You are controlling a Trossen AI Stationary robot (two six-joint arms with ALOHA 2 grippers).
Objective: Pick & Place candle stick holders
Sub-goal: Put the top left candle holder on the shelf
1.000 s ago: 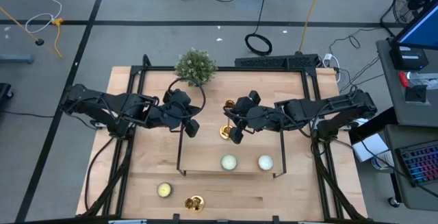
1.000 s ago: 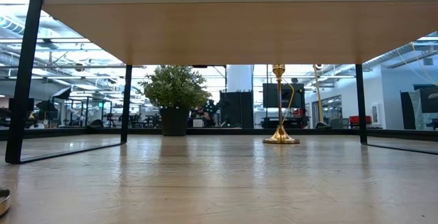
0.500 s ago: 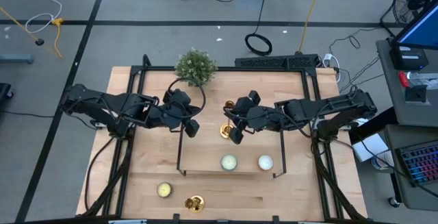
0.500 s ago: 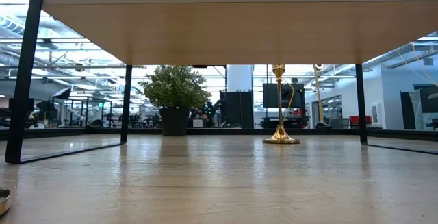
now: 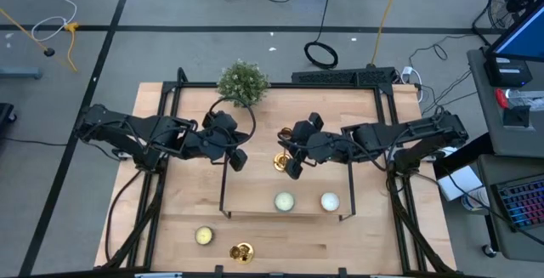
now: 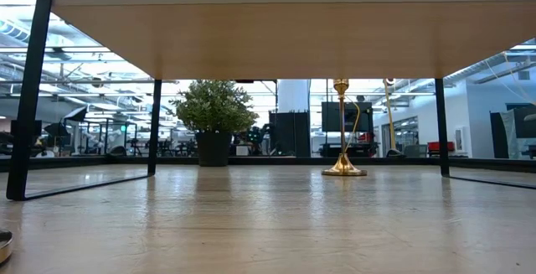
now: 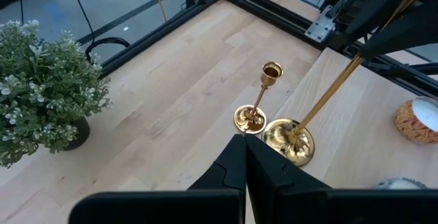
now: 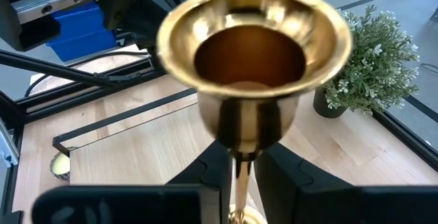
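A tall gold candle stick holder (image 5: 281, 162) stands upright with its base (image 7: 291, 140) on the raised wooden shelf (image 5: 255, 195), near the shelf's far edge. Its cup (image 8: 254, 53) fills the right wrist view. My right gripper (image 5: 291, 166) is slightly open, with one finger on either side of the thin stem (image 8: 240, 172). A shorter holder (image 7: 259, 104) stands on the table just beyond the shelf. Another holder (image 5: 242, 252) stands at the table's near edge. My left gripper (image 5: 238, 159) hangs shut and empty, left of the tall holder. My right gripper's fingers (image 8: 277, 179) come in slanting down from the table's right side and lie across the tall holder's stem below the cup. I cannot tell whether either finger touches the stem. The holder stands on its own base on the shelf.
Two round candles (image 5: 284, 201) (image 5: 329, 201) lie on the shelf near its front edge. Another candle (image 5: 204, 236) sits on the table beside the near holder. A bushy green plant (image 5: 242, 82) stands at the table's far edge. The shelf's black legs (image 6: 25, 98) stand around the middle.
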